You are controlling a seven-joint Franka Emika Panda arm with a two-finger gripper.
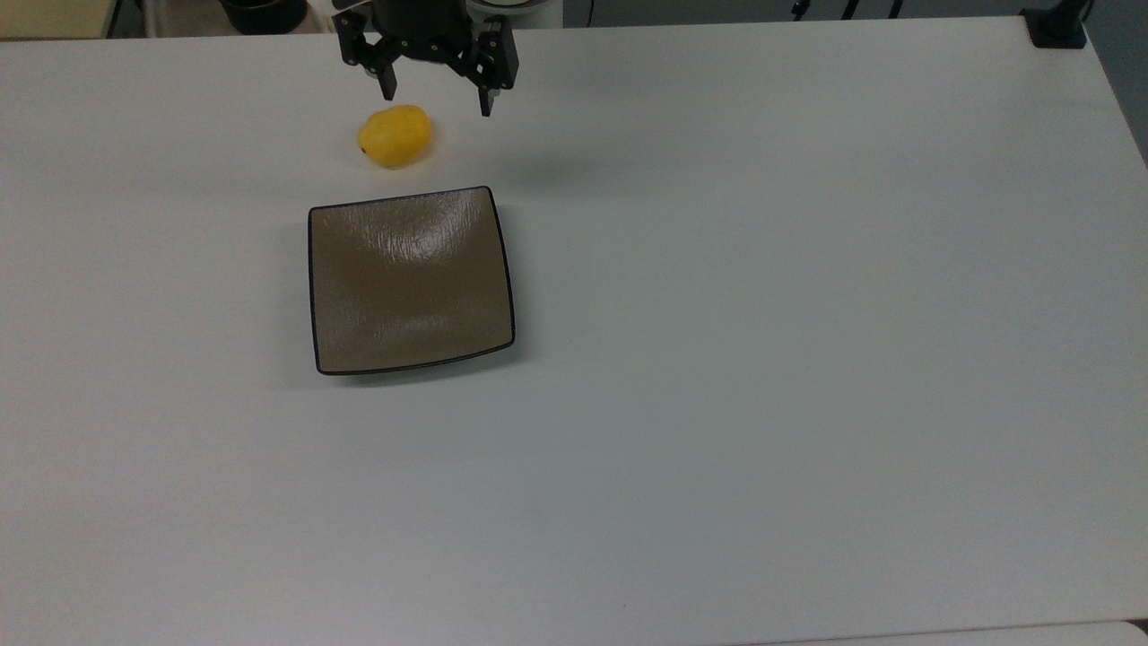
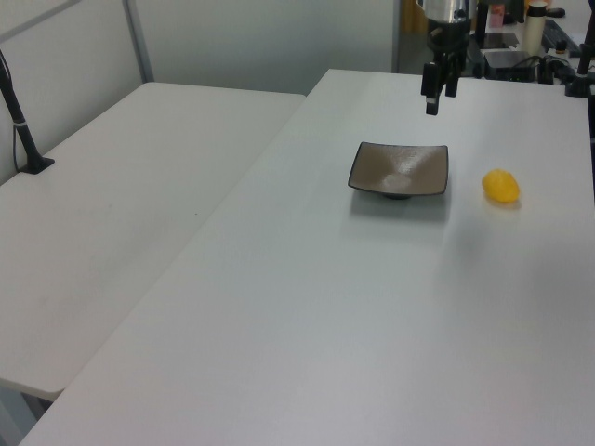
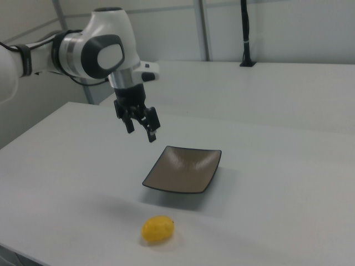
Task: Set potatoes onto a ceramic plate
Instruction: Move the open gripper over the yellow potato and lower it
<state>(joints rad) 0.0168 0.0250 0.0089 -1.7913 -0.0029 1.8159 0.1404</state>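
- on the white bench (image 1: 762, 359), the potato (image 1: 395, 135) lies just beyond one edge of the plate (image 1: 411, 280), near it but not touching; the plate has nothing on it.
- in the top view the hand (image 1: 436, 100) hangs above the bench, a little up and to the top view's right of the potato; one fingertip is almost over the potato's upper edge, the other well off to the top view's right.
- in the right view the hand (image 3: 141, 131) is high above the bench, beyond the plate's far corner, with the potato (image 3: 157, 230) nearer the camera and lower.
- the potato's long axis runs roughly along the top view's left-right, tipped slightly; the finger gap lies along much the same line.
- the hand is released: fingers spread wide, holding nothing and touching nothing.
- my judgement: the pick is not begun; the hand must shift toward the top view's left, then descend. grasping across the short width may call for a wrist turn.
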